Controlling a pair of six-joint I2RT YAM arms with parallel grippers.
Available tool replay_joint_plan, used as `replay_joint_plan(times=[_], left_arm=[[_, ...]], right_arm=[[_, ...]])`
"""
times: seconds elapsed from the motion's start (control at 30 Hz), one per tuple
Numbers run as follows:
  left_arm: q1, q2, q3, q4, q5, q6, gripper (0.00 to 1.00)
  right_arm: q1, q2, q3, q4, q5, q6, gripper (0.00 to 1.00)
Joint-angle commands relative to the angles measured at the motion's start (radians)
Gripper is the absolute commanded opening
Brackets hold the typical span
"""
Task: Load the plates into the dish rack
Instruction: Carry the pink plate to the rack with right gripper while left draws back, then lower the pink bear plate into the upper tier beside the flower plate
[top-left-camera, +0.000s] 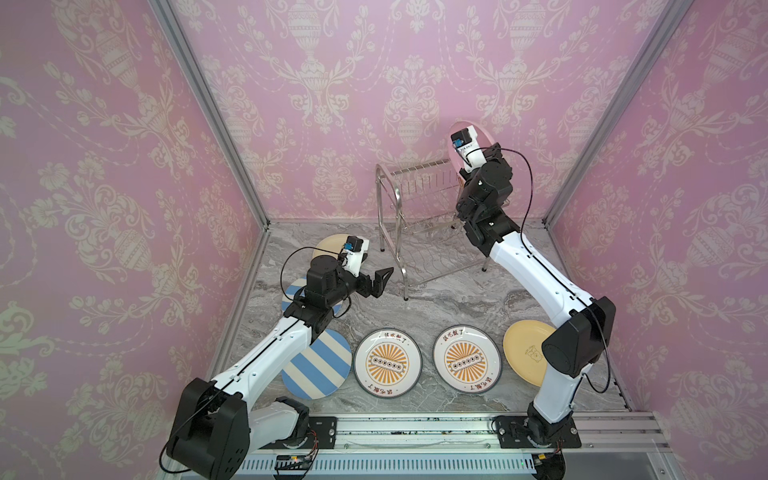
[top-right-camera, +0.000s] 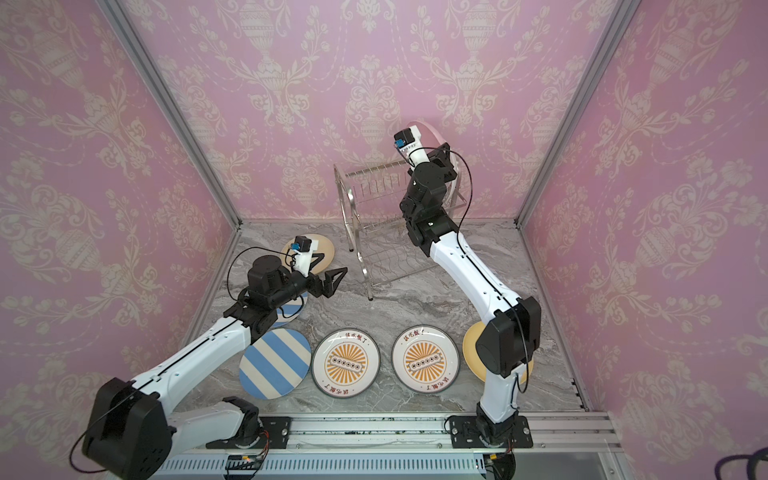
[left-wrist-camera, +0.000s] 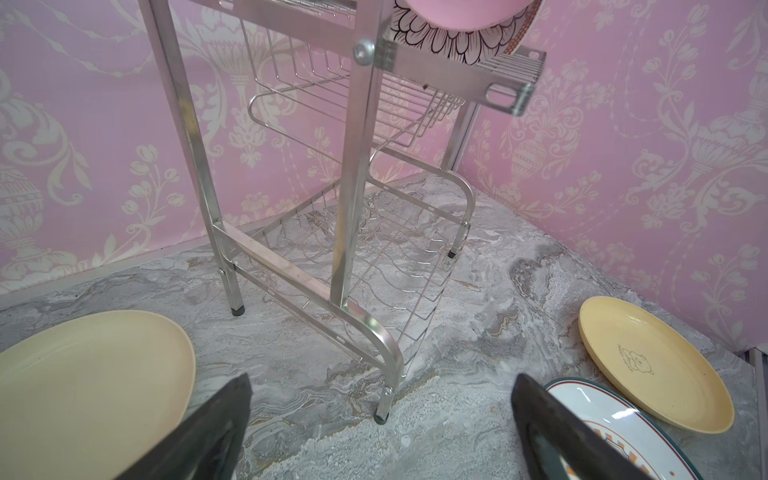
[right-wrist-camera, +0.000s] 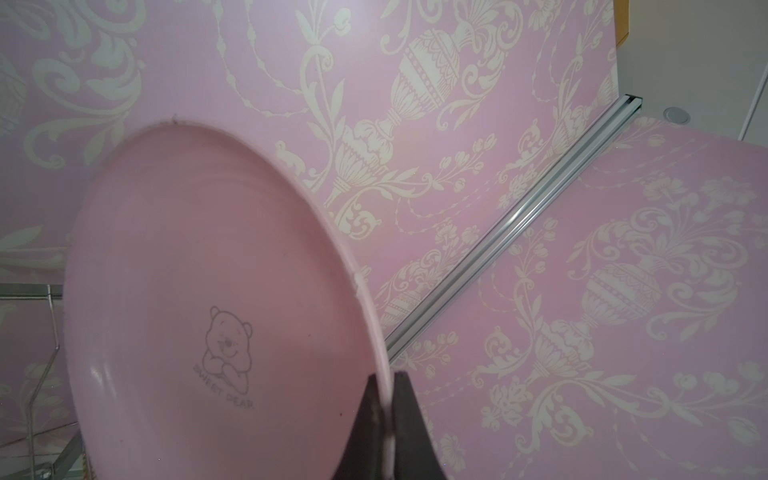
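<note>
The left pincer (top-left-camera: 380, 282) hung released, jaws wide apart and grasping nothing, above the grey marbled bench (top-left-camera: 449, 299) at about nine o'clock in both top views. A round cream-yellow plate (top-left-camera: 328, 245) lay flat at ten o'clock. A blue-and-white striped round plate (top-left-camera: 291, 297) lay under that arm's wrist, and a second striped plate (top-left-camera: 320, 365) lay at seven o'clock. The two-tier shiny steel wire dish rack (left-wrist-camera: 353, 166) stood at twelve o'clock with a dark petal-patterned plate (left-wrist-camera: 440, 41) in its upper tier. A white round plate with an orange sunburst (top-left-camera: 387, 361) and a second sunburst plate (top-left-camera: 467, 358) lay side by side at six o'clock. The right pincer (right-wrist-camera: 384, 382) was clenched on the rim of a round pink plate (right-wrist-camera: 208, 291), held on edge above the rack's right end. Another cream-yellow plate (top-left-camera: 525, 353) lay at four o'clock.
</note>
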Motion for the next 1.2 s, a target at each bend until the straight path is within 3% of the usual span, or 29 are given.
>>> replay_joint_plan(times=[0.0,0.43,1.17], left_arm=[[0.009,-0.045,-0.03,-0.033,-0.017,-0.012,0.99],[0.02,-0.111,-0.103,-0.018,-0.008,-0.027,0.99],[0.032,-0.11,-0.123,-0.006,0.006,-0.038,0.99]], right_arm=[[0.013,0.031,0.06,0.131,0.034,-0.108,0.0],[0.025,0.072,0.065,0.106,0.075,-0.141,0.0],[0.026,0.107,0.064,-0.052,0.121,-0.016,0.0]])
